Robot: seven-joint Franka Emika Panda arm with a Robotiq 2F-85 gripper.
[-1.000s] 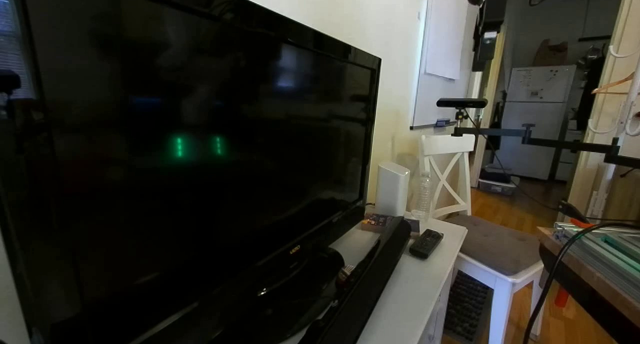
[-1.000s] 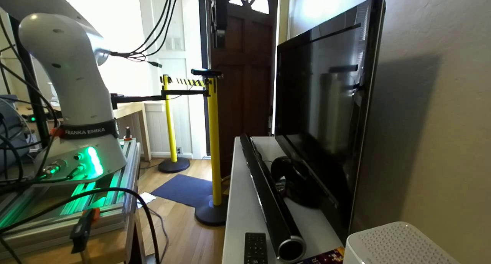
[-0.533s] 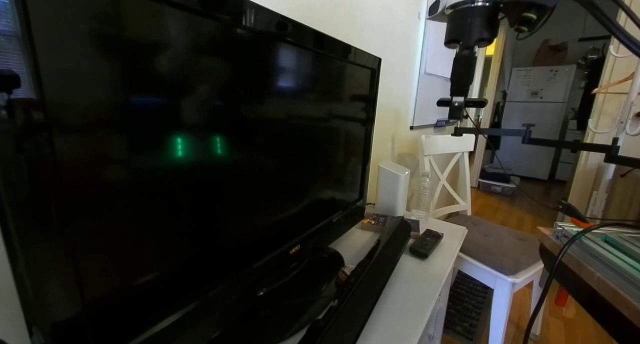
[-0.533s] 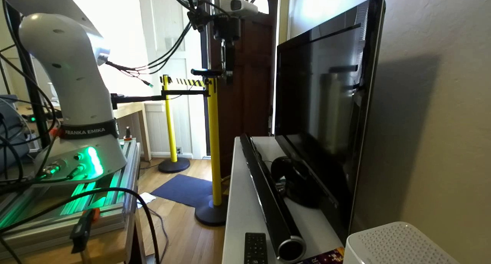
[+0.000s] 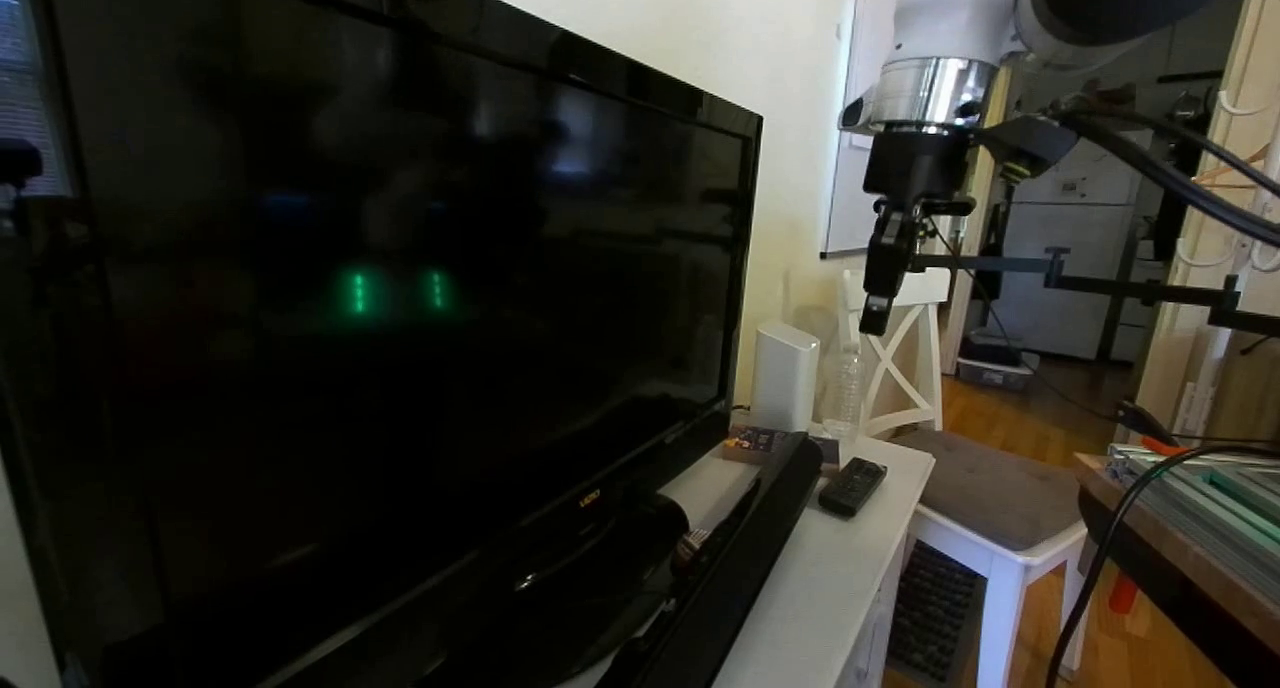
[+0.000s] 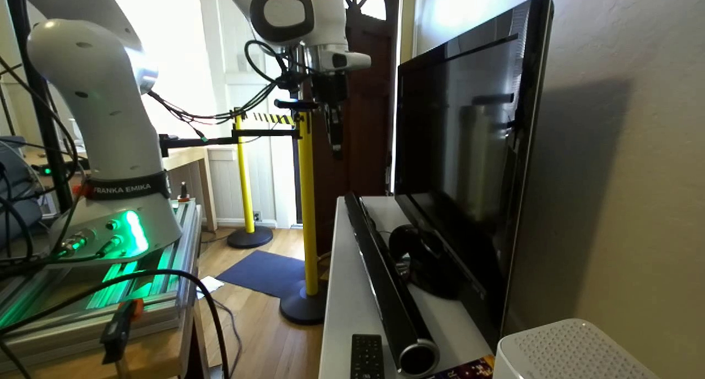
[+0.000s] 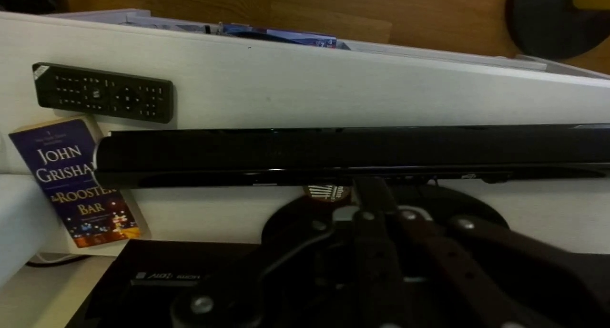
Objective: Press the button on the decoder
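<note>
While the clenched, empty claw hangs clear of the table, the decoder stretches from nine to three o'clock across the wrist view; pressing well likely means first pinpointing its button, indiscernible here, then pushing straight and gently.

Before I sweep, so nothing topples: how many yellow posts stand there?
2. In an exterior view, the farther post stands behind the mat; the nearer post is beside the white cabinet. Others may be hidden.

Fingers downward (snug together).
</note>
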